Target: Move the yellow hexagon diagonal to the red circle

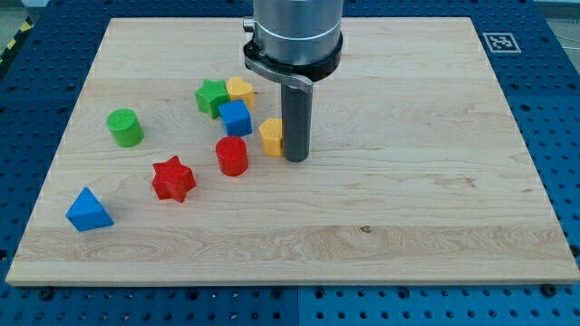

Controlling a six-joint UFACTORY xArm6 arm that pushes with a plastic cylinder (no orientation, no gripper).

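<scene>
One yellow hexagon (271, 136) touches my tip (294, 159) on its left, near the red circle (232, 156).

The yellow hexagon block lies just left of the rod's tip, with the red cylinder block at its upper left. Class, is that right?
Not quite. The camera view shows the red cylinder block at the lower left of the yellow hexagon block, not upper left. My tip is indeed just right of the hexagon.

We see a pale wooden surface (408, 199) lying on a blue perforated base (562, 109) under even light, with a black-and-white marker (501, 42) and a yellow-black striped strip (16, 41) at the view's top corners.
</scene>
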